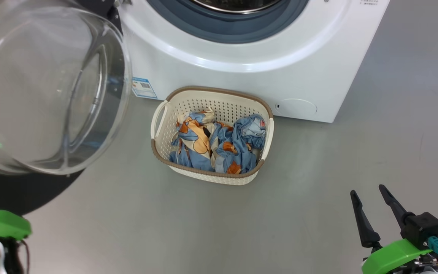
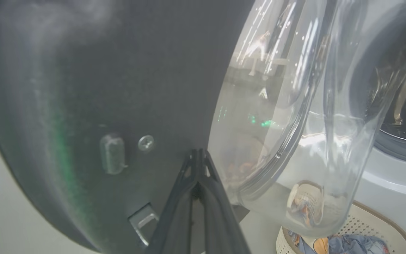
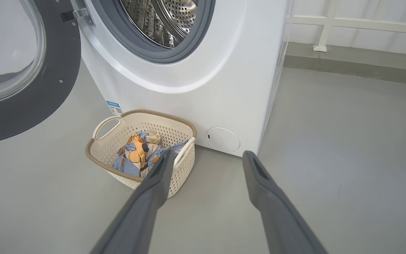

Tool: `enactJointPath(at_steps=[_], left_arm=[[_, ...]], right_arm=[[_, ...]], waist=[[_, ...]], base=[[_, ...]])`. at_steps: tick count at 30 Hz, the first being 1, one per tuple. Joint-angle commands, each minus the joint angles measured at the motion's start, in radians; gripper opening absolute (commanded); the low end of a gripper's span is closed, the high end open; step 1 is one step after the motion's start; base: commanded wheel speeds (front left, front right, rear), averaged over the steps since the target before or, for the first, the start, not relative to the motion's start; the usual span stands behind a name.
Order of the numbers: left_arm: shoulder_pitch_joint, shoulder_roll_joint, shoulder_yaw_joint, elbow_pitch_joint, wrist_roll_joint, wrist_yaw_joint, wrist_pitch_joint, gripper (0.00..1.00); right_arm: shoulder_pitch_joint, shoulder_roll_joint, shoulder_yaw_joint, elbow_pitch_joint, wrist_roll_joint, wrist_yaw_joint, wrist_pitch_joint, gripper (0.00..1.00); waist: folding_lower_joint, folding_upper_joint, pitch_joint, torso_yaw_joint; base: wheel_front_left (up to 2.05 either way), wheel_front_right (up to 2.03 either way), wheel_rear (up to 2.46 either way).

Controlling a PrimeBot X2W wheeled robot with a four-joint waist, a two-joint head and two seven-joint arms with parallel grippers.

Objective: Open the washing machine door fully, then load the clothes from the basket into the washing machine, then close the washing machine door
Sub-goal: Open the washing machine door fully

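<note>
Now L end effector (image 2: 198, 154) closed at door (image 2: 118, 70); R end effector (image 1: 367, 189) spread.

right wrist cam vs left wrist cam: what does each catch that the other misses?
Right wrist adds: open right gripper, round white cap and small blue label on the big white washing machine, white railing. Left wrist adds: shut left gripper by the inner face of the round black door, its screw and metal catch. Both: door's clear glass bowl, steel perforated drum, cream perforated basket, light-blue patterned clothes.
</note>
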Motion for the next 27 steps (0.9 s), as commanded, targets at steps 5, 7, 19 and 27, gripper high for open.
enactJointPath(at_steps=[5, 7, 19, 27], left_arm=[[-0.08, 0.086, 0.122, 0.038, 0.018, -0.017, -0.014, 0.0], [-0.092, 0.088, 0.144, 0.056, 0.028, -0.026, -0.014, 0.0], [-0.168, 0.094, 0.231, 0.185, 0.08, -0.081, -0.014, 0.0], [-0.204, 0.08, 0.286, 0.223, 0.126, -0.113, -0.014, 0.0]], right_arm=[[-0.029, -0.016, 0.02, -0.051, -0.018, 0.001, 0.019, 1.0], [-0.029, -0.019, 0.018, -0.061, -0.019, 0.001, 0.026, 1.0], [-0.016, -0.03, 0.009, -0.107, -0.025, 0.001, 0.06, 1.0], [-0.02, -0.034, 0.01, -0.121, -0.025, 0.001, 0.072, 1.0]], waist=[[0.0, 0.0, 0.021, -0.005], [0.0, 0.0, 0.028, -0.007], [0.0, 0.0, 0.048, -0.013], [0.0, 0.0, 0.059, -0.019]], base=[[0.0, 0.0, 0.0], [0.0, 0.0, 0.0], [0.0, 0.0, 0.0], [0.0, 0.0, 0.0]])
